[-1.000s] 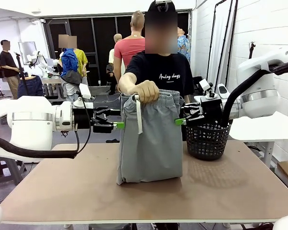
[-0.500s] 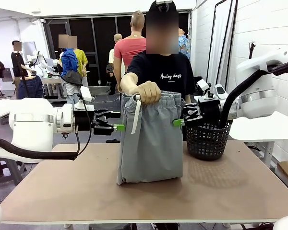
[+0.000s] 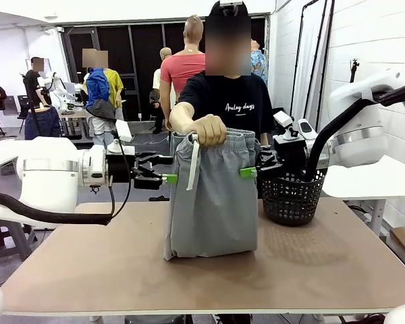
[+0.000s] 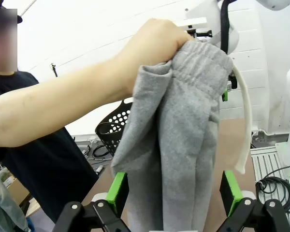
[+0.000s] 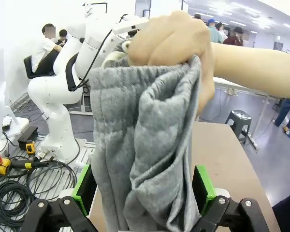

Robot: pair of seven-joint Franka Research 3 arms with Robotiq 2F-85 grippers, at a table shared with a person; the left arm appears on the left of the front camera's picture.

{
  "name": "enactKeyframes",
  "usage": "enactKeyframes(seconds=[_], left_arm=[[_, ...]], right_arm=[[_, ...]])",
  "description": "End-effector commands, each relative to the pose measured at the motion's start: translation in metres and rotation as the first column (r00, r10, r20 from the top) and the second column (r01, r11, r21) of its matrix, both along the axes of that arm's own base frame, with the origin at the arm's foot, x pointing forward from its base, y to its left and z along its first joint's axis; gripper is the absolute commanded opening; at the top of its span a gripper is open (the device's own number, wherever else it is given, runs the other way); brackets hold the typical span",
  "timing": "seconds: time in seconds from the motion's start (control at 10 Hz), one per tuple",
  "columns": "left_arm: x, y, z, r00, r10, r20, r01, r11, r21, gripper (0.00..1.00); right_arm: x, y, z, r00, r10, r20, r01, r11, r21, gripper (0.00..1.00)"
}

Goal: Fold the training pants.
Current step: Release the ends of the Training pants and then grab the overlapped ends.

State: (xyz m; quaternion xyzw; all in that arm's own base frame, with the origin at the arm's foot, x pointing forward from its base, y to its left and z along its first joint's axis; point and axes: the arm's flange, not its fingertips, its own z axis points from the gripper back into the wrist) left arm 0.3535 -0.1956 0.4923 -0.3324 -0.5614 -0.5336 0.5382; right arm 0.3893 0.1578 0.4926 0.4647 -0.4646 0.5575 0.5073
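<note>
From the front, I see a person's hand gripping the training pants by the waistband. Their folded bottom rests on the table, just beside a black basket. My left gripper and right gripper flank the waistband, both spread wide and holding nothing. On the left wrist camera, the grey cloth hangs between the parted green pads, unclamped. The right wrist camera shows the same, with the hand bunching the top.

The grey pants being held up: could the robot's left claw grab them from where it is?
Probably yes. The left gripper is open with the training pants hanging between its green pads; the person's hand grips higher up, out of its way.
</note>
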Motion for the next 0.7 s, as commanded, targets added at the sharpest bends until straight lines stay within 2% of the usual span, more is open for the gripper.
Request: enactKeyframes(seconds=[0.0,0.2,0.6], left_arm=[[0.014,-0.007,0.005,0.999,-0.045,0.014,0.044,0.999,0.02,1.0],[0.019,-0.016,0.008,0.998,-0.065,0.013,0.065,0.998,0.018,1.0],[0.017,-0.021,0.015,0.999,-0.033,0.025,0.033,0.999,0.012,1.0]], right_arm=[[0.004,0.006,0.003,0.998,0.052,-0.024,-0.052,0.999,0.015,1.0],[0.001,0.012,0.004,0.999,0.053,-0.014,-0.052,0.999,0.011,1.0],[0.0,0.026,-0.001,0.997,0.078,-0.024,-0.078,0.997,0.023,1.0]])
